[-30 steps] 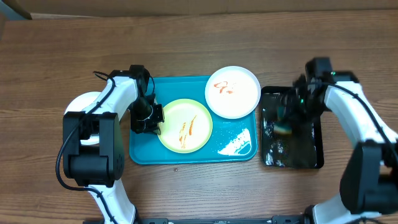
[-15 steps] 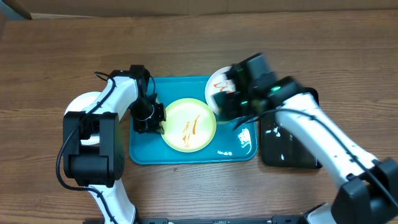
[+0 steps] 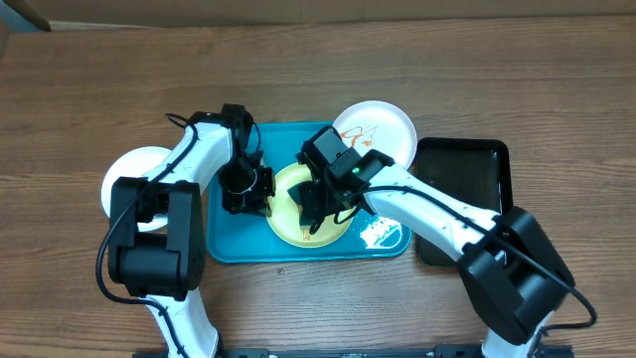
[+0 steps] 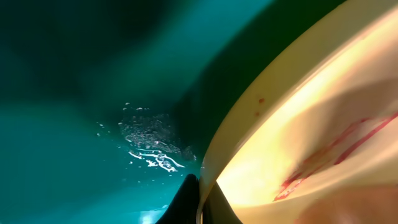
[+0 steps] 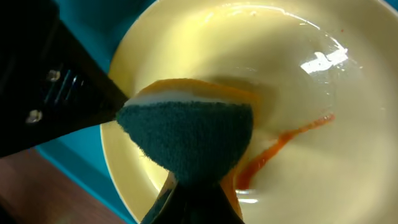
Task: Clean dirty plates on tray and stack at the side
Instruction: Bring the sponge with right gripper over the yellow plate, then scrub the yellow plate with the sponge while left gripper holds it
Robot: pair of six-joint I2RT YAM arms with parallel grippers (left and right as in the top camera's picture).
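Observation:
The pale yellow-green plate (image 3: 286,221) lies on the turquoise tray (image 3: 224,237) and has orange sauce streaks. My left gripper (image 3: 255,195) is shut on its left rim; the left wrist view shows the rim (image 4: 214,168) pinched between the fingers (image 4: 200,202). My right gripper (image 3: 318,211) is over the plate, shut on a sponge (image 5: 186,134) with a dark green pad and yellow back, which presses on the plate (image 5: 298,81) beside a sauce streak (image 5: 280,146). A white plate (image 3: 383,139) with sauce smears overlaps the tray's far right corner. Another white plate (image 3: 124,177) lies on the table to the left.
A narrow black tray (image 3: 462,199) lies right of the turquoise tray. Foam or water (image 3: 383,231) is on the tray's right front corner, and droplets (image 4: 149,140) lie by the plate. The wooden table (image 3: 318,70) extends behind.
My right arm has swung left from the black tray, carrying the sponge onto the yellow-green plate. The left gripper and the plate have shifted slightly right.

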